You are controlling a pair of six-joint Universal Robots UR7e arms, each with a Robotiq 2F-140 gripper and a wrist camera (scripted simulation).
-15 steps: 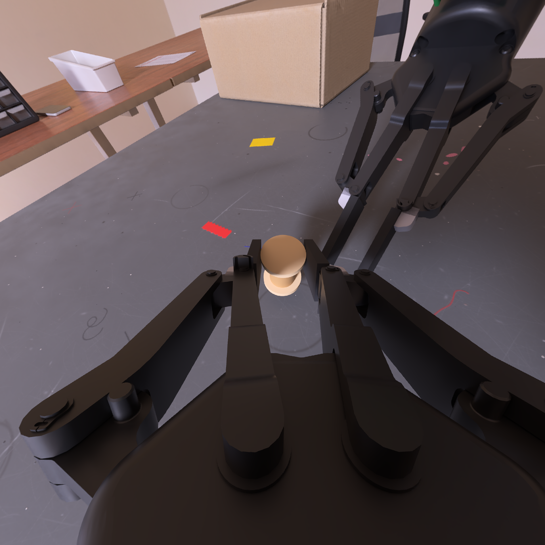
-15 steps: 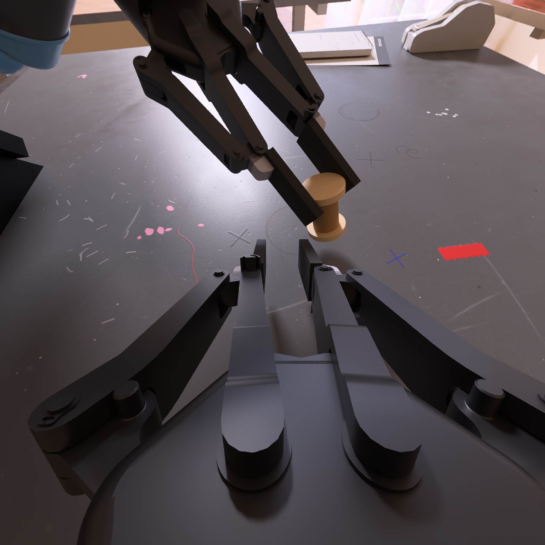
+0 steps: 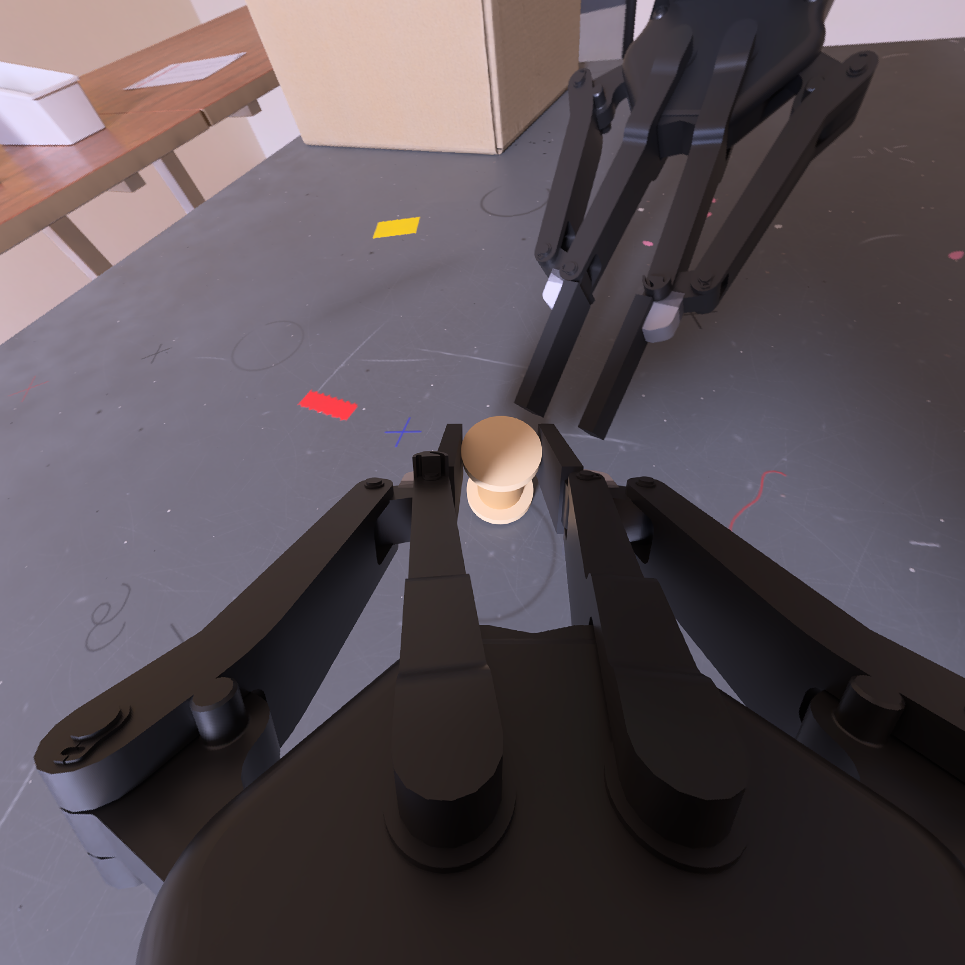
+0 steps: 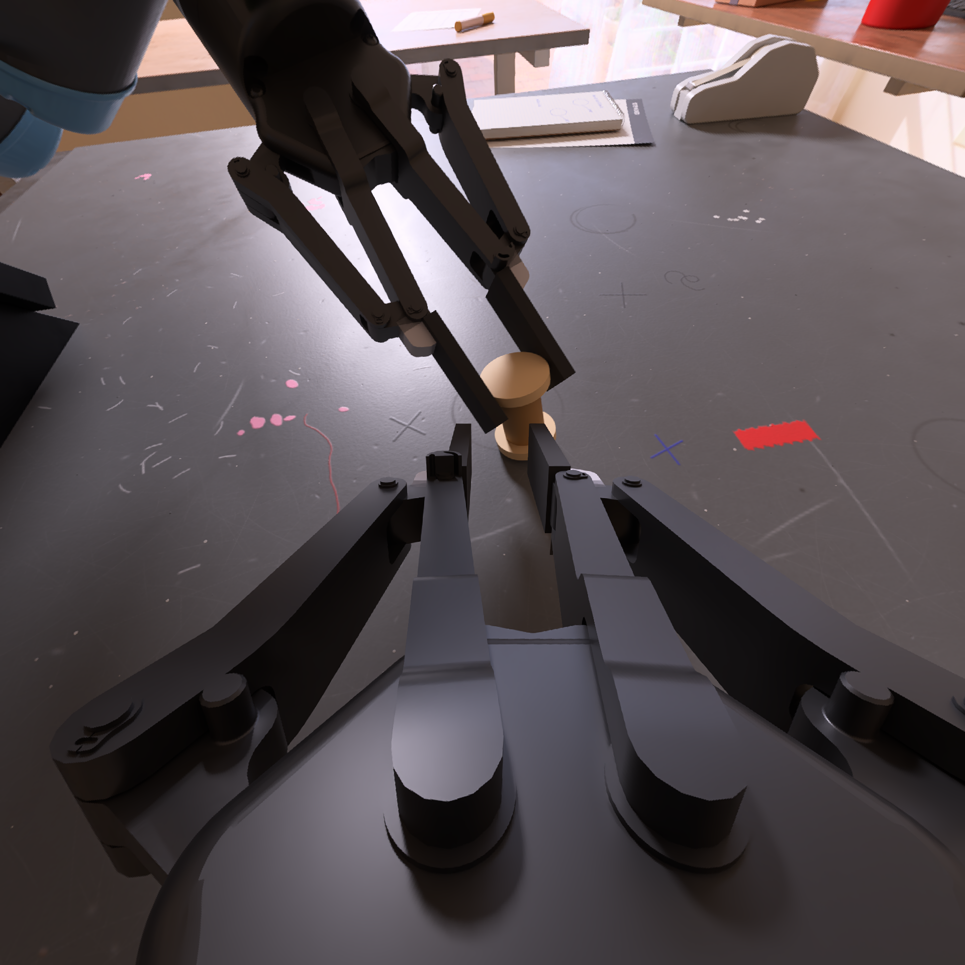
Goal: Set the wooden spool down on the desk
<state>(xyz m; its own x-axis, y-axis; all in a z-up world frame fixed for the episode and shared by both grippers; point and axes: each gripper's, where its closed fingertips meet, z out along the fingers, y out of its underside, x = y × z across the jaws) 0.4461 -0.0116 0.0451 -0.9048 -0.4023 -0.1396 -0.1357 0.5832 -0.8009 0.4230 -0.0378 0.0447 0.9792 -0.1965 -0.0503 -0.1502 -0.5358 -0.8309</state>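
Observation:
The wooden spool [image 3: 500,459] stands upright between the fingertips of my left gripper [image 3: 499,429], which is shut on its top flange. Its lower flange is at or just above the dark grey desk [image 3: 235,470]; I cannot tell if it touches. In the right wrist view the spool [image 4: 514,389] hangs in the left gripper [image 4: 527,399] just beyond my right gripper [image 4: 498,438]. The right gripper is open a little and empty, and its right fingertip hides part of the lower flange. It also shows in the left wrist view [image 3: 561,418], just behind the spool.
A cardboard box [image 3: 407,68] stands at the far edge of the desk. A red patch [image 3: 328,404], a yellow patch [image 3: 396,227] and a blue cross [image 3: 403,431] mark the desk. A notepad [image 4: 553,112] and a grey device [image 4: 746,78] lie at the opposite end.
My left gripper has come down toward the desk with the spool, which hangs about as upright as before. The spool is now closer to the right gripper's fingertips.

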